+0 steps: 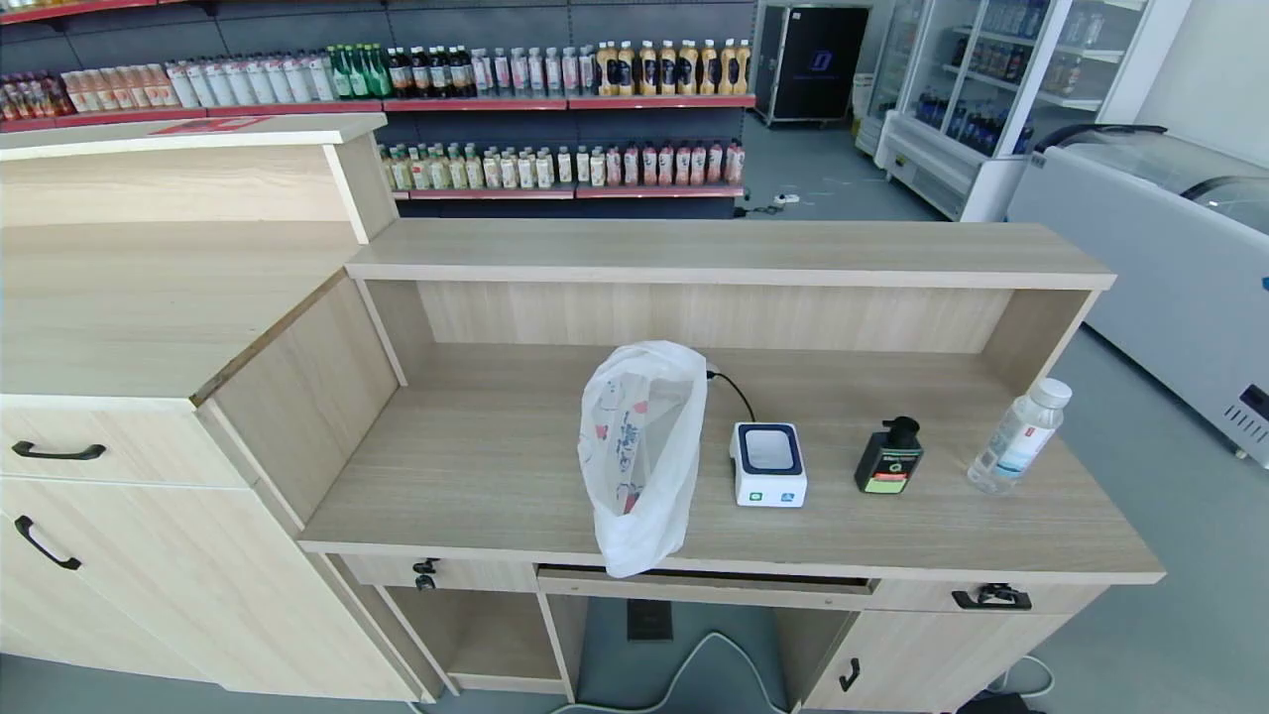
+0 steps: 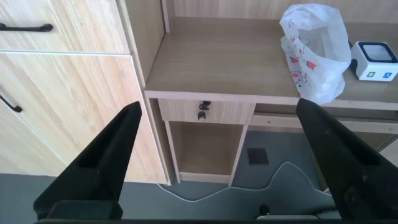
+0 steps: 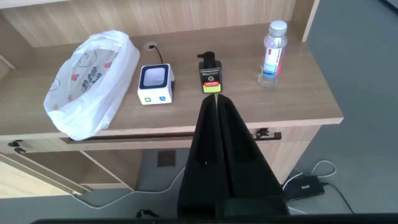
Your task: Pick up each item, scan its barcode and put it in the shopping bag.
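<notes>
Wooden surface (image 1: 476,476) with bag, scanner and two items; neither tool holds anything.

Head view: the white shopping bag (image 1: 642,456) stands open at frame centre, its lower end hanging over the surface's near edge. The white barcode scanner (image 1: 768,463) sits just right of the bag, window facing up, with a black cable running behind it. A dark pump bottle (image 1: 889,458) stands upright right of the scanner and apart from it. A clear water bottle (image 1: 1019,436) with a white cap stands farther right, near the surface's right end. The left tool (image 2: 219,106) has its fingers spread wide, in front of the surface's near edge. The right tool (image 3: 214,102) has its fingers pressed together, tip pointing toward the pump bottle.
</notes>
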Motion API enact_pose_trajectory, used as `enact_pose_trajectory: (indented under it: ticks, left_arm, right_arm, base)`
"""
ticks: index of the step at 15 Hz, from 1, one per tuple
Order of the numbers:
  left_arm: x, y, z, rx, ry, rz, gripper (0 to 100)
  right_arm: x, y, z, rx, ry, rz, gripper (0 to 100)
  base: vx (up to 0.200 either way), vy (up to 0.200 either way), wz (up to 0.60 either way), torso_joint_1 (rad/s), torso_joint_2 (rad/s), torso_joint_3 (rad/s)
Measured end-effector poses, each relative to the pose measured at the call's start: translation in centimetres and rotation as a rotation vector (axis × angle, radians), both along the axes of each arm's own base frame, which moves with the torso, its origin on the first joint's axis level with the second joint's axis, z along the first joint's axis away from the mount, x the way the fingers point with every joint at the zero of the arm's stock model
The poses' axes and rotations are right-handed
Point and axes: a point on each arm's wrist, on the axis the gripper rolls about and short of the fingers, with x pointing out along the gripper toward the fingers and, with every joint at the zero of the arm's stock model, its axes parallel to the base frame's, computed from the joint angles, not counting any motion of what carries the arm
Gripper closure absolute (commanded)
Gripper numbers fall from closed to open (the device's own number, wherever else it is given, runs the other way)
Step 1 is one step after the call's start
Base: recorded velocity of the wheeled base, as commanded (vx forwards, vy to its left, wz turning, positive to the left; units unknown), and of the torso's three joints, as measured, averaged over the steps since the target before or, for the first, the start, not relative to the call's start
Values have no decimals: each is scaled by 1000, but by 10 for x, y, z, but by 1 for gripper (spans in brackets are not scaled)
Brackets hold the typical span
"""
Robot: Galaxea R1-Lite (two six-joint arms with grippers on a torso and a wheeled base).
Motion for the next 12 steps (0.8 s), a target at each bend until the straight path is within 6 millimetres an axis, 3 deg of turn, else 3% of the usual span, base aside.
enact_pose_trajectory:
  ticks: [2, 5, 8, 12]
  left_arm:
    - [0, 0, 0, 0, 0, 0, 0]
    - [0, 0, 0, 0, 0, 0, 0]
    - [0, 0, 0, 0, 0, 0, 0]
    - [0, 0, 0, 1, 0, 0, 0]
  right_arm:
    - [50, 1, 21, -25, 32, 2, 0]
    - [131, -3, 24, -97, 44, 17, 0]
    - [204, -17, -3, -178, 31, 72, 0]
    - [272, -41, -51, -269, 68, 172, 0]
  base:
    - [0, 0, 0, 0, 0, 0]
    - [0, 0, 0, 0, 0, 0]
    - [0, 0, 0, 0, 0, 0]
    - [0, 0, 0, 0, 0, 0]
